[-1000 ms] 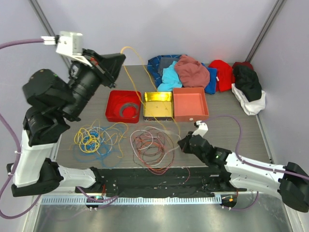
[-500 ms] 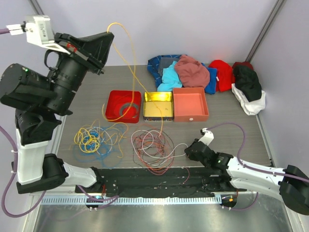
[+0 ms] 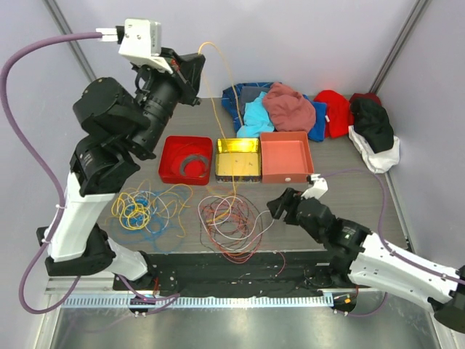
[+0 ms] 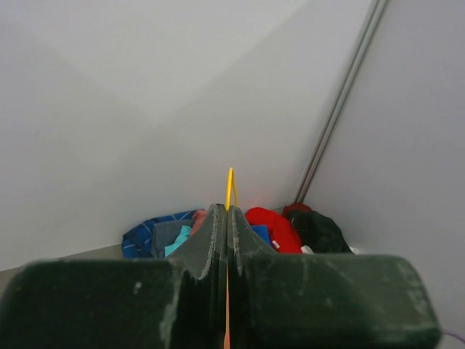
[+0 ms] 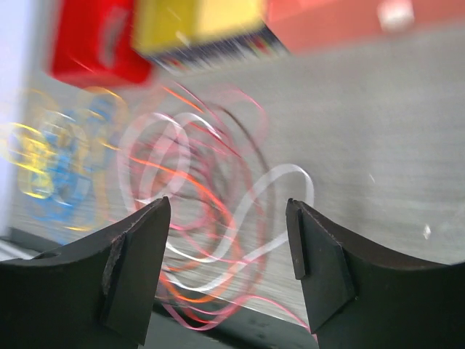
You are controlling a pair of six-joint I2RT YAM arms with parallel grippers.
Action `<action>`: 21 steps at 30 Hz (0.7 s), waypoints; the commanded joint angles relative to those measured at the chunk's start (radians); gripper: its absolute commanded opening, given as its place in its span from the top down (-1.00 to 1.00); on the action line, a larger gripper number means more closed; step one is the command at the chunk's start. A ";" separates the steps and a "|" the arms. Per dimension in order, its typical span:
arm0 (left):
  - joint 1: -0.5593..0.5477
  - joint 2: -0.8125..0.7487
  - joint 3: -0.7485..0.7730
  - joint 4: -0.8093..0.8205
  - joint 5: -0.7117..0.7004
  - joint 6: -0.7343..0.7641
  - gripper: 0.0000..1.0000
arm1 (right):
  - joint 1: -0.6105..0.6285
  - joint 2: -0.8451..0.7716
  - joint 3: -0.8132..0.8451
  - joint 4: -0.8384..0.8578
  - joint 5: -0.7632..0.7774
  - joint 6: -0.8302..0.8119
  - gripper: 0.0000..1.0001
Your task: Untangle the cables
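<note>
The cables lie as two tangles on the table: a yellow and blue one (image 3: 142, 211) at the left and a red, white and brown one (image 3: 229, 222) in the middle. One yellow cable (image 3: 218, 109) rises from the middle tangle to my left gripper (image 3: 196, 62), which is held high and shut on it. In the left wrist view the yellow cable (image 4: 230, 187) sticks out above the closed gripper (image 4: 227, 211). My right gripper (image 3: 280, 207) hovers open just right of the middle tangle. Between its tips (image 5: 227, 207) nothing is held, and the blurred tangle (image 5: 196, 196) lies below.
Red tray (image 3: 166, 156), yellow tray (image 3: 238, 141) and orange tray (image 3: 287, 156) stand in a row behind the tangles. A heap of coloured clothes (image 3: 290, 109) lies at the back, with black and white garments (image 3: 374, 131) at the far right. A black rail (image 3: 232, 265) runs along the near edge.
My right gripper has gone from shut to open and lifted slightly beside the middle tangle. The left arm swung rightward, still holding the yellow cable high.
</note>
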 commanded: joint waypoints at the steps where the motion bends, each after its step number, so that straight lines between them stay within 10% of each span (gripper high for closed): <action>1: -0.001 0.051 0.049 0.011 -0.051 0.038 1.00 | 0.007 -0.052 0.177 -0.123 0.087 -0.102 -0.45; 21: 0.263 0.260 0.206 -0.152 0.128 -0.200 1.00 | 0.007 -0.207 0.270 -0.248 0.179 -0.157 -0.41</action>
